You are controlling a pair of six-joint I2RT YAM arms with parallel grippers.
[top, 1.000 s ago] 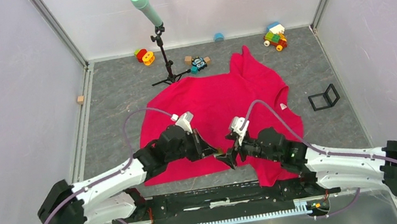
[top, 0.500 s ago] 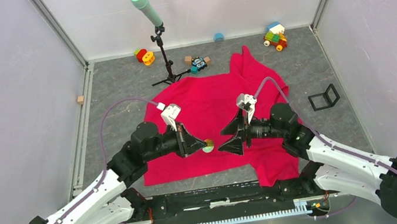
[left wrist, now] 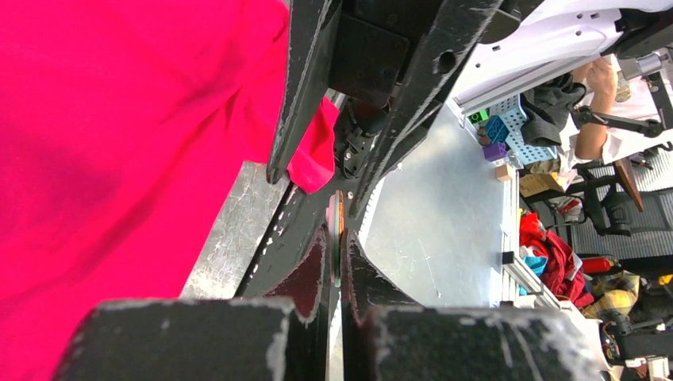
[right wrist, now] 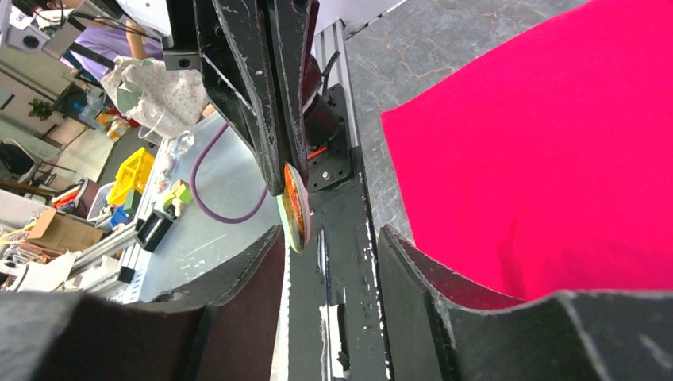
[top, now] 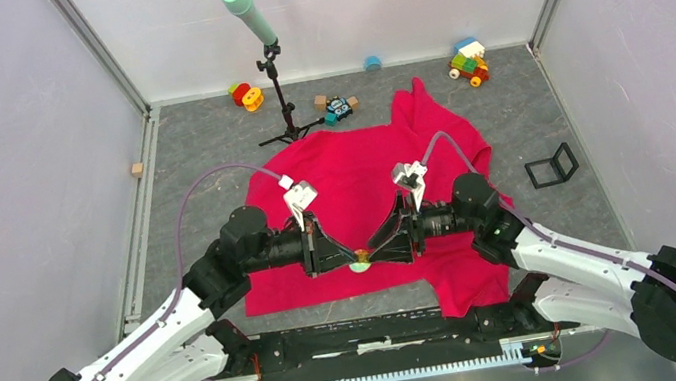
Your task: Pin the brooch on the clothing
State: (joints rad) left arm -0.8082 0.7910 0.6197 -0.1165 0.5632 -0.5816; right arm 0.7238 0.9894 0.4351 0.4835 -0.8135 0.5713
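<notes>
The red-pink clothing (top: 361, 167) lies spread on the grey table. Above its near hem, both arms meet tip to tip. My left gripper (top: 348, 259) is shut on the brooch (top: 360, 266), a small round disc. In the left wrist view the brooch (left wrist: 337, 226) shows edge-on, pinched between the fingers of the left gripper (left wrist: 337, 242). My right gripper (top: 375, 252) faces it, open. In the right wrist view the brooch (right wrist: 294, 208) hangs just in front of the right gripper (right wrist: 332, 234), close to one finger, with a gap to the other. The clothing (right wrist: 540, 175) lies beyond.
A black stand with a green top (top: 276, 88) rises at the back. Toys (top: 247, 95), small blocks (top: 337, 107), a toy car (top: 468, 62) and a blue cap (top: 373, 63) line the far edge. A black bracket (top: 553, 166) sits right, a wooden cube (top: 138, 169) left.
The two arms have risen and swung together over the near hem. The right gripper has narrowed and come up to the brooch held by the left.
</notes>
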